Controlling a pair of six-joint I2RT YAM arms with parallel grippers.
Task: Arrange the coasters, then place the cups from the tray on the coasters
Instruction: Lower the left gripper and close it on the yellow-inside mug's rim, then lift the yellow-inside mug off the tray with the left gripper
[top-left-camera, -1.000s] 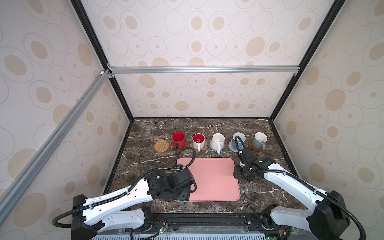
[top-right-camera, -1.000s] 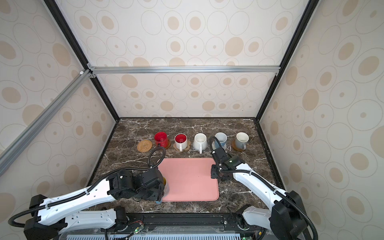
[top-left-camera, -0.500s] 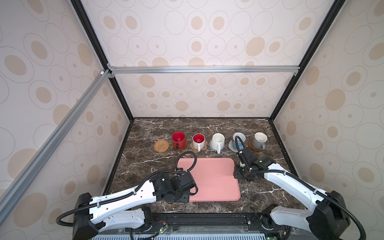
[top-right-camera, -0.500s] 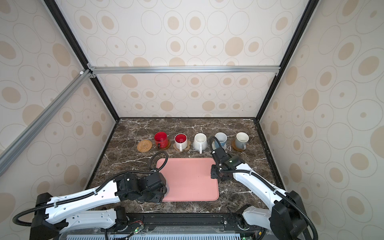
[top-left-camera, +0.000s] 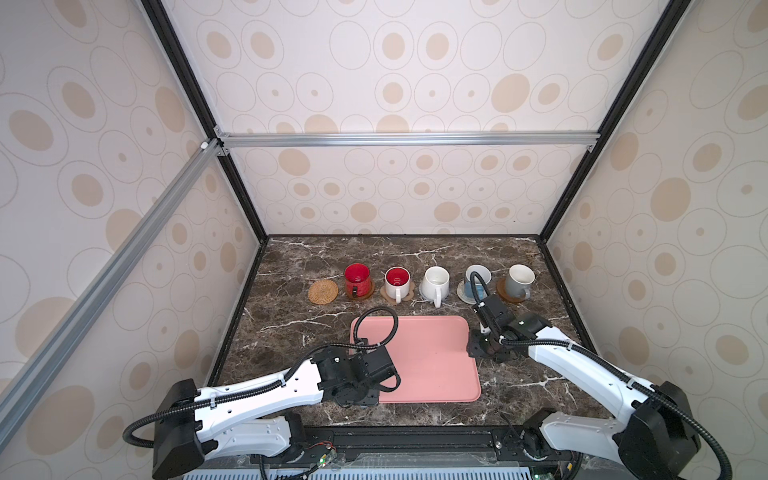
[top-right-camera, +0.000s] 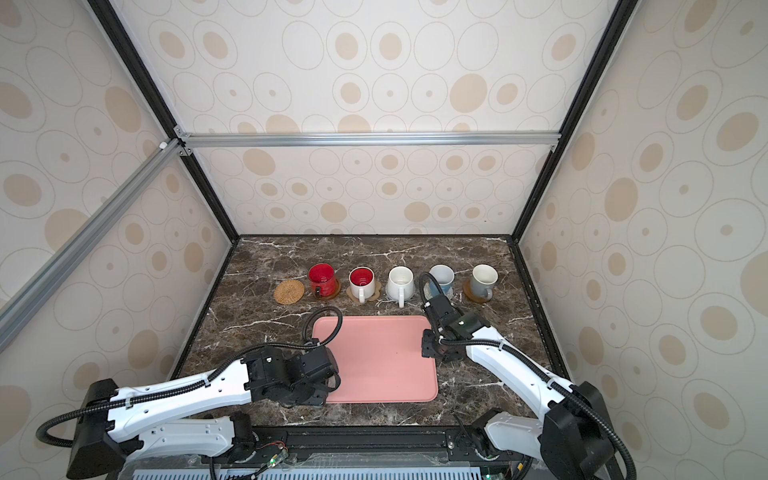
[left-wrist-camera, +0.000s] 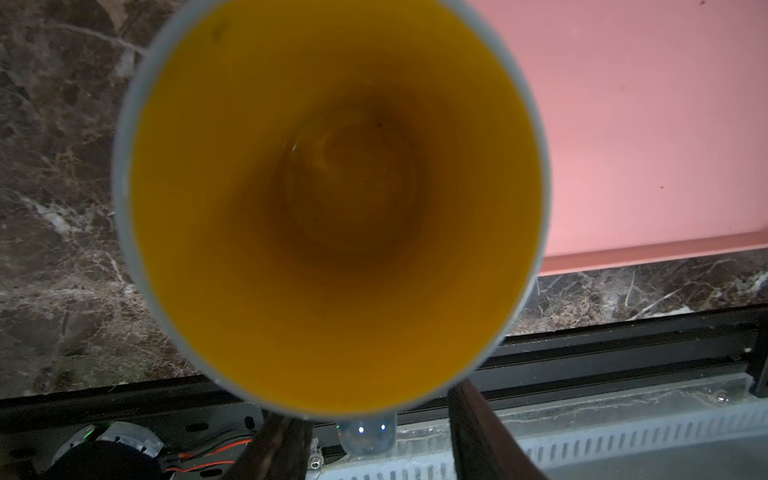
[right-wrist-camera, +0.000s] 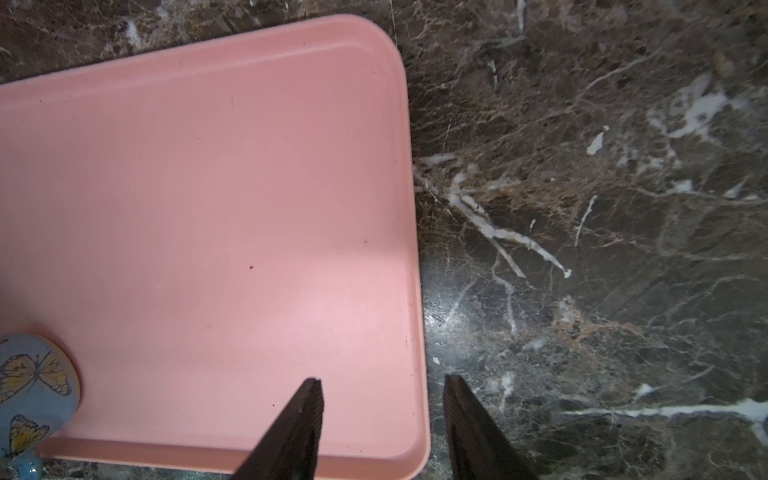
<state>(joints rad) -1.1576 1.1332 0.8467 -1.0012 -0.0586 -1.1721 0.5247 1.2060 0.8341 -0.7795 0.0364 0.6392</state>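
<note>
Step in hand: pickup of the last cup (left-wrist-camera: 332, 199), which stands at the tray's (top-left-camera: 432, 357) 7 o'clock corner. The left gripper (left-wrist-camera: 374, 409) has its fingers set narrowly either side of the handle, not yet touching. The right gripper (right-wrist-camera: 382, 378) is half-spread and empty at the tray's 3 o'clock rim. Next move, as judged: close, lift, and carry toward 11 o'clock onto the bare woven coaster (top-left-camera: 323, 291).

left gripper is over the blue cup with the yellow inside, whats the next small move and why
Probably close the left gripper on the handle of the blue cup. Its fingers straddle that handle with a gap on both sides, so there is no grip yet. This last cup stands on the tray, and the rattan coaster is bare.
</note>
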